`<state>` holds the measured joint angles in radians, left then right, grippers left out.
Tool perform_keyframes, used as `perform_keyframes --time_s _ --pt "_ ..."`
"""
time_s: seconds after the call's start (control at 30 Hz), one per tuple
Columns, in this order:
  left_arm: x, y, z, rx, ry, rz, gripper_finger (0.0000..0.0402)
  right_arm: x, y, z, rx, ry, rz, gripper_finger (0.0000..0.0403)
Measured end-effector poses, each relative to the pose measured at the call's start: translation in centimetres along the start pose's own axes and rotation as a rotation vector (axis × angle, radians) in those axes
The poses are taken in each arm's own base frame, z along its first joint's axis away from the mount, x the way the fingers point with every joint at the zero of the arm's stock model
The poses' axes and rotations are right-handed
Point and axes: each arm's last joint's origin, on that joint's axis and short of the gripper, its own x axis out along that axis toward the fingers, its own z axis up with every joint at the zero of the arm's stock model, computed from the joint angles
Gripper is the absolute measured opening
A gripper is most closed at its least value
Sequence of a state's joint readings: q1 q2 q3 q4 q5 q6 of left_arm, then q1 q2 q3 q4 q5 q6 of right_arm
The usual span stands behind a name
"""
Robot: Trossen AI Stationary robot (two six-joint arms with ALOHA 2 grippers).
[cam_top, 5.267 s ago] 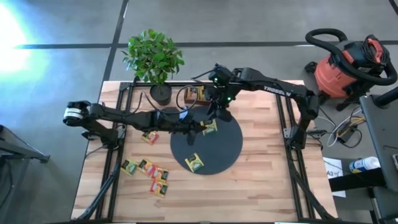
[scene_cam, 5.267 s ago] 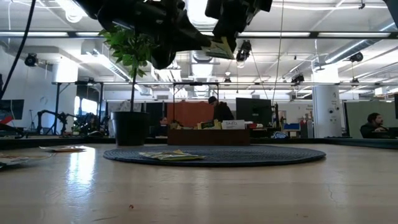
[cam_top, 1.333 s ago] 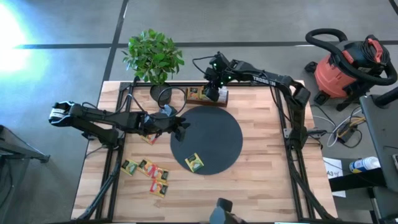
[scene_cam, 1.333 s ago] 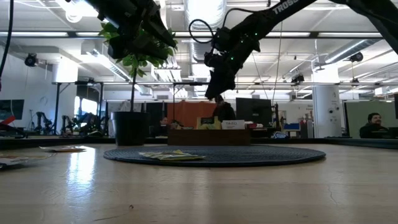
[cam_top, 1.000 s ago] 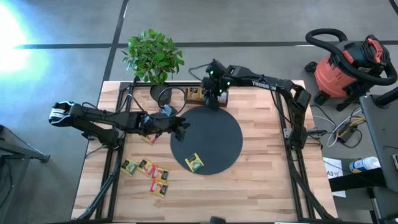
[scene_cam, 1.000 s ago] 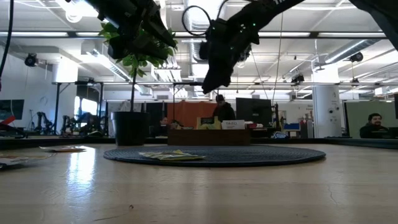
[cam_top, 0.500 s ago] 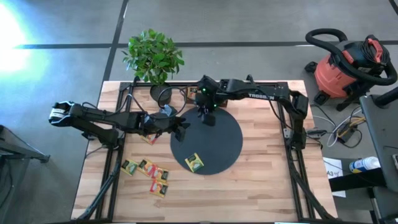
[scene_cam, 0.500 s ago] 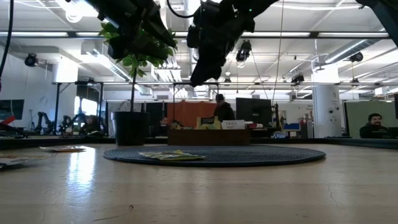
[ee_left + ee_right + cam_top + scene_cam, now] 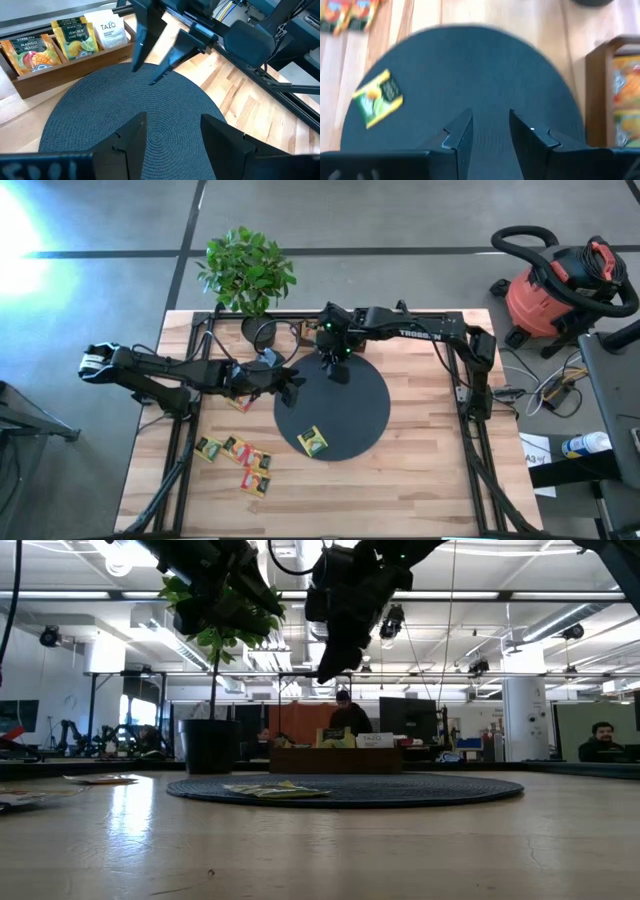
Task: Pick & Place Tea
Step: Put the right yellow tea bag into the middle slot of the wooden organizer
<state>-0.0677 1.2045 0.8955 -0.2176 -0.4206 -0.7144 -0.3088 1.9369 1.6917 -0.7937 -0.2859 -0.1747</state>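
One yellow-green tea sachet [image 9: 313,442] lies flat on the black disc [image 9: 355,410] near its front; the right wrist view shows the sachet [image 9: 377,98] too. More tea sachets [image 9: 240,460] lie on the wood to the disc's left. My right gripper [image 9: 489,131] hangs open over the disc's far part, slanting down, with nothing between its fingers. My left gripper [image 9: 172,134] is open and empty at the disc's left edge, aimed across it. The wooden tray [image 9: 65,42] holds upright tea sachets.
A potted plant [image 9: 248,275] stands at the far left corner beside the tray [image 9: 308,330]. One more sachet [image 9: 240,402] lies under my left arm. The table's right half [image 9: 420,440] is bare wood. A red shop vacuum [image 9: 560,290] stands beyond the right edge.
My right gripper has swung from above the wooden tray toward the table's near and left side, and now hangs over the disc's far part. The left arm has drawn back to the disc's left edge, its sachet gone from its fingers; the sachets lying on the table and disc have kept still.
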Motion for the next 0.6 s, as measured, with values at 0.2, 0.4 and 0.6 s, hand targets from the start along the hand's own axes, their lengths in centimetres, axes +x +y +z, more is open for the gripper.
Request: perform_keyframes --time_s 0.2,0.4,0.6 --pt "0.0 0.0 0.0 0.0 0.0 0.0 0.0161 0.6 1.7 -1.4 -0.051 0.129 0.108 0.0108" --pt "0.0 0.0 0.0 0.0 0.0 0.0 0.0161 2.4 4.4 -2.6 -0.057 0.153 0.29 0.0102" --pt "0.0 0.0 0.0 0.0 0.0 0.0 0.0161 3.8 6.0 -3.1 -0.087 0.149 0.31 0.0109"
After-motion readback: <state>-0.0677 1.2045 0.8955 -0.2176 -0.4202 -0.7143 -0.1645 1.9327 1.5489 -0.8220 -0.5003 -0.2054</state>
